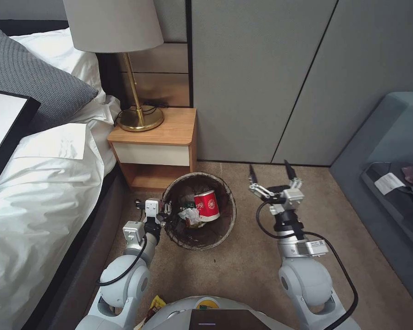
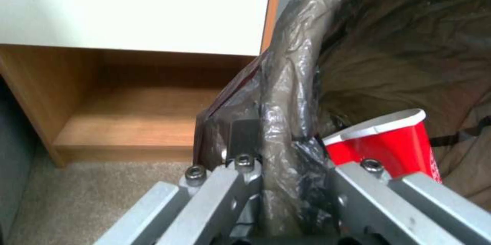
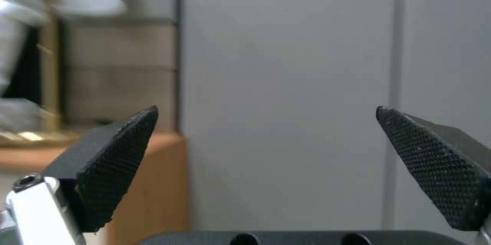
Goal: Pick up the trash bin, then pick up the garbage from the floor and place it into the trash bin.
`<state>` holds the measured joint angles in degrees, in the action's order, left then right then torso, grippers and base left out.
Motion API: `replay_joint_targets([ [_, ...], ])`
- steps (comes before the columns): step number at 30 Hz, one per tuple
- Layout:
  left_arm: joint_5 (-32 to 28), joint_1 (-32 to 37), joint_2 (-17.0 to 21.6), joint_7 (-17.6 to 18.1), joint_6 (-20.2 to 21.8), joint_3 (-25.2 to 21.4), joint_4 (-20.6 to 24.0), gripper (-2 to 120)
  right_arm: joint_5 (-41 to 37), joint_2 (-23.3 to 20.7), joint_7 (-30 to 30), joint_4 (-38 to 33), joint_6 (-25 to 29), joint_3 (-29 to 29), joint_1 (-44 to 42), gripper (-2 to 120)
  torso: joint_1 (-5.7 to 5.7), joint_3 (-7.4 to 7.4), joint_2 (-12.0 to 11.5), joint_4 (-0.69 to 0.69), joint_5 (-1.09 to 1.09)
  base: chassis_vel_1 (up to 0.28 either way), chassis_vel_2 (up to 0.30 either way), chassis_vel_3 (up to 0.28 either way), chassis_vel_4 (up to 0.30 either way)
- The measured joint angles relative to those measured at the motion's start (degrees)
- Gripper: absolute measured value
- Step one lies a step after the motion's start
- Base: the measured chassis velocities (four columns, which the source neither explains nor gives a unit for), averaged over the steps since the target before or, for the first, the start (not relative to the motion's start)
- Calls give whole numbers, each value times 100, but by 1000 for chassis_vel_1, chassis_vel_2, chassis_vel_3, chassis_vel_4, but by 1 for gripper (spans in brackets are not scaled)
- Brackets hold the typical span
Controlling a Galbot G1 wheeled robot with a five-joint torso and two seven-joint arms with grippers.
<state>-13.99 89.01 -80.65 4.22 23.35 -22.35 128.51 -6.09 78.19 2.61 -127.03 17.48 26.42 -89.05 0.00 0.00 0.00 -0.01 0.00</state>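
The trash bin [image 1: 229, 215] with its brown liner sits in front of the nightstand, seen from above. Inside lie a red-and-white paper cup [image 1: 207, 205] and crumpled white tissue [image 1: 191, 215]. My left gripper [image 1: 165, 210] is shut on the bin's near-left rim; in the left wrist view the liner-covered rim [image 2: 286, 84] runs between its fingers [image 2: 240, 137], with the red cup [image 2: 399, 141] just beyond. My right gripper [image 1: 270, 172] hovers open and empty to the right of the bin, its black pads [image 3: 117, 160] wide apart and facing the wall. A yellow wrapper [image 1: 155, 306] lies on the carpet by my base.
A wooden nightstand [image 1: 160, 133] with a brass lamp [image 1: 140, 117] stands right behind the bin. The bed [image 1: 41, 192] runs along the left, and a blue-grey sofa [image 1: 390, 151] along the right. Bare carpet [image 1: 252, 256] lies between the bin and the sofa.
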Motion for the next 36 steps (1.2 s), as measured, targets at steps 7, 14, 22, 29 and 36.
replay_joint_targets([
  [7, -21, -5, 4, 4, -78, -41, -17, 0, 69, 188, 228, 272, 127, 439, -360, 100, 0, 0, 0, 1, 0, 0, 0, 0, 0],
  [14, -36, -11, -3, 14, -159, -58, -45, 0, -1, 384, 104, 1075, 693, 827, -662, 100, 0, 0, 0, 1, 1, 0, 0, 0, 0],
  [22, -40, 13, -32, 24, -166, -53, -36, 0, -41, 420, 53, 1504, 835, 860, -507, 100, 0, 0, 0, 2, 0, 0, 0, 0, 0],
  [29, -25, 22, -35, 18, -172, -50, -34, 0, -42, 409, 33, 1529, 836, 838, -490, 100, 0, 0, 0, 1, 0, 0, 0, 0, 0],
  [36, -20, 21, -32, 13, -173, -31, -34, 0, -44, 393, 12, 1521, 836, 844, -481, 100, 0, 0, 0, 1, 0, 19, 23, 20, 28],
])
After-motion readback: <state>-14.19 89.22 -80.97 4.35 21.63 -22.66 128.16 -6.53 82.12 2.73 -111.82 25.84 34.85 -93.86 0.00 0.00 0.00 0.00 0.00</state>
